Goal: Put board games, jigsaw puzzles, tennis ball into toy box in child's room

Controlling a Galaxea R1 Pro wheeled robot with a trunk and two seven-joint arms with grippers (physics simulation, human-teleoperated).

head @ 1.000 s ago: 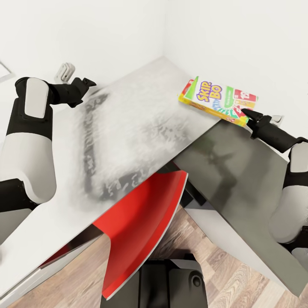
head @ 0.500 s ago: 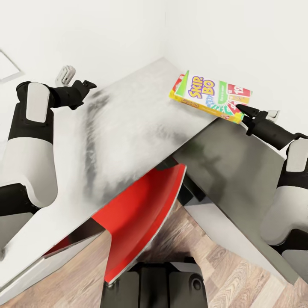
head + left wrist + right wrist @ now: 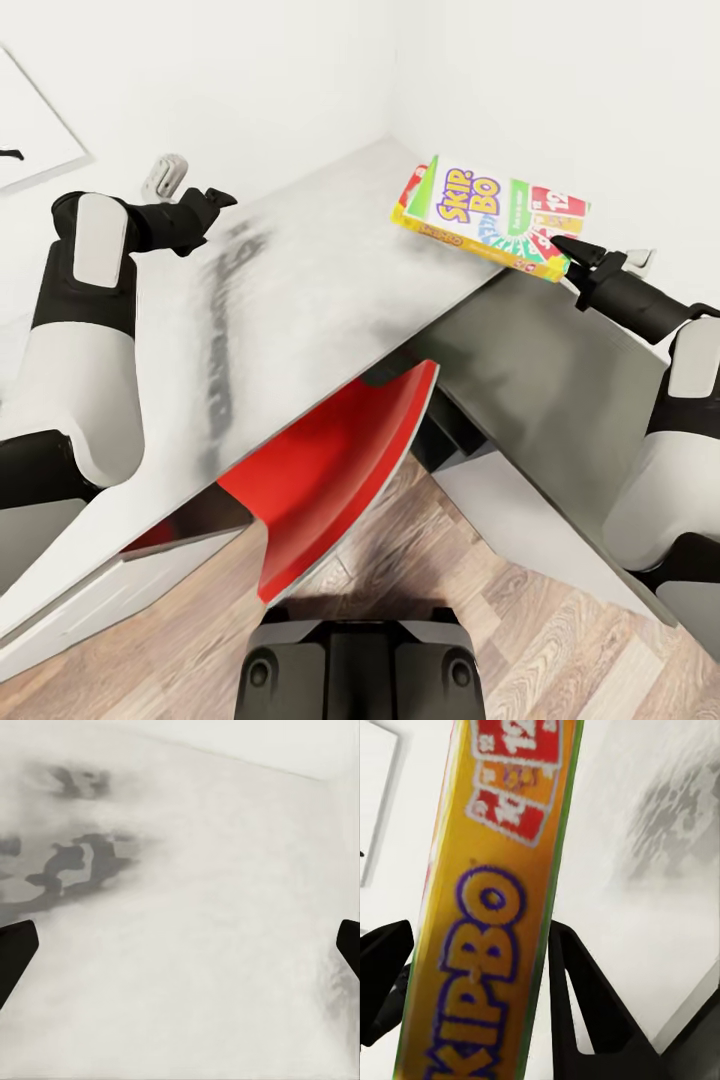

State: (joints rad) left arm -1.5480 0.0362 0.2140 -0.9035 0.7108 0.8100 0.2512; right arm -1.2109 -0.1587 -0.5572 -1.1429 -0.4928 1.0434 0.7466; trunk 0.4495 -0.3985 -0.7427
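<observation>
Skip-Bo board game [image 3: 487,217] is held by the right gripper [image 3: 572,251], whose two fingers [image 3: 585,997] clamp the thin yellow edge of the box at its near right corner, so the box stands out from the gripper toward the left, raised over the white table [image 3: 300,300], with its long axis running across the robot's front. The left gripper [image 3: 213,199] is far from the box at the other side of the table, spread wide and holding nothing. I see no toy box, so I cannot tell which way the game must be carried.

Right hand [image 3: 566,246] carried Skip-Bo box [image 3: 487,214] further over table [image 3: 300,300].
</observation>
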